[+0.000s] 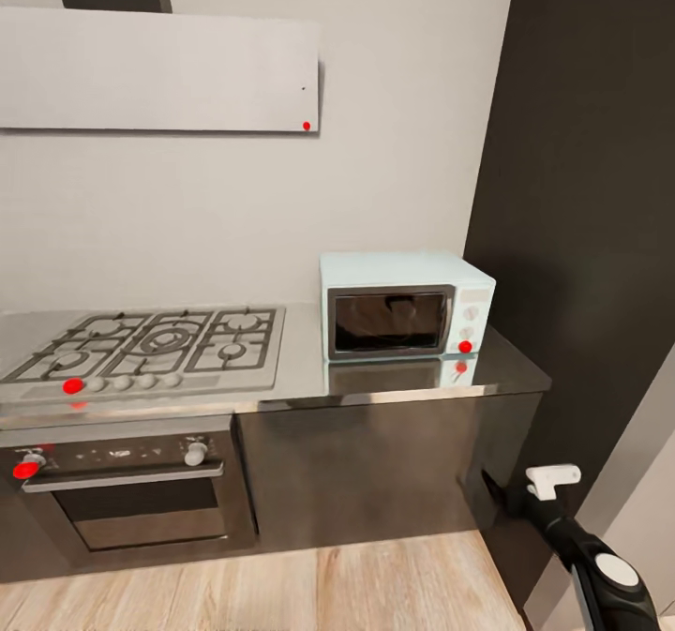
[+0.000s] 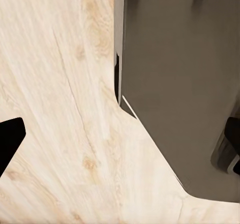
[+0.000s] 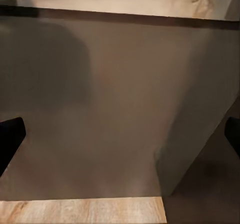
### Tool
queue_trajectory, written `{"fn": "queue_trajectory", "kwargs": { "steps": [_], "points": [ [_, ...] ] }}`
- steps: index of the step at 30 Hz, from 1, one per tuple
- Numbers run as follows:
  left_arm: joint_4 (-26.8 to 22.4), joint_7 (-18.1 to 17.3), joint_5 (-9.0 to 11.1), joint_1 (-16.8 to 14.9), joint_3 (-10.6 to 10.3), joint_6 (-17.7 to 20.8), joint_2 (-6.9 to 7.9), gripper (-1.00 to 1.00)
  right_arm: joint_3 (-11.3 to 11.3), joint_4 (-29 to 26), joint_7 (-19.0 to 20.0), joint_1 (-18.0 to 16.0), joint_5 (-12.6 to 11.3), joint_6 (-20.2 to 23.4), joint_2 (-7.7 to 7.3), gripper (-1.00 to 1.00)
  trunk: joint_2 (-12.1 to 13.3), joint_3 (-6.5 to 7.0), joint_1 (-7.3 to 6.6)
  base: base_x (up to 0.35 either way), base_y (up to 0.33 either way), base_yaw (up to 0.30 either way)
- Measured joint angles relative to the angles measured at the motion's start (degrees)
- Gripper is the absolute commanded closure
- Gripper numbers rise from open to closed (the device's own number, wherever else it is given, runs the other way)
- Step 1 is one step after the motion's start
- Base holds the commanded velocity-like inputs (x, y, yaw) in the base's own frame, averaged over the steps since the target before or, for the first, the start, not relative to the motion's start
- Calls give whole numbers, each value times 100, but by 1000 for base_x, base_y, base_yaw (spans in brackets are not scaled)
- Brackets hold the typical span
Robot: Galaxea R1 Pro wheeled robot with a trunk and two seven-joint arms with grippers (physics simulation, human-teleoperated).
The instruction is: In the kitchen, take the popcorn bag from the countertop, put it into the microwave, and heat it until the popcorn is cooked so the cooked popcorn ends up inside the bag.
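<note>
Microwave (image 1: 405,305) door closed on countertop (image 1: 506,361); both grippers' fingers spread wide, tips cropped.

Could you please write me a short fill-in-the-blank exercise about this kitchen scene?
1. The microwave stands on the countertop with its door ____.
2. The gas hob lies to the ____ of the microwave in the head view.
3. Below the hob sits a built-in ____.

Missing words: shut; left; oven
</note>
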Motion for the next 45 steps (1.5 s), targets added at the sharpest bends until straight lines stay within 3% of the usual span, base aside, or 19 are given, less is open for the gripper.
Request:
{"fn": "queue_trajectory", "kwargs": {
  "steps": [1,3,10,14,16,21,33,39,45],
  "points": [
    [1,0,0,0,1,0,-15,-100,3,-38,5,0,-231,-6,0,-100,0,-1,0,0,0,7],
    [-2,0,2,0,0,-7,-33,-100,9,-207,14,0,-420,-23,-1,-100,0,-1,0,0,0,1],
    [0,0,-6,0,0,-2,-115,-100,104,-407,-25,-113,-470,-19,-8,-100,0,-1,0,0,0,0],
    [0,0,-6,0,-1,-1,-122,-100,121,-463,-114,-837,-476,61,-8,-100,0,-1,0,0,0,0],
    [-1,0,-6,0,0,0,-123,-100,127,-470,-152,-1187,-480,448,-8,-100,0,-1,0,0,0,0],
    [-2,0,-6,0,0,0,-123,-100,135,-494,-175,-1565,-491,1322,-15,-100,0,-1,-1,35,0,0],
    [-1,0,-6,0,0,0,-132,-100,142,-501,-170,-1608,-483,1451,-17,-100,-1,-1,-3,250,-1,0],
    [-35,-10,-5,-1,-4,20,-270,-100,106,-591,-106,-1564,-499,1495,-197,-100,0,-1,0,0,0,0],
    [-35,0,-6,0,-17,22,-419,-100,107,-528,-101,-1564,-497,1490,-135,-100,-1,-1,-3,146,0,0]
  ]
}}
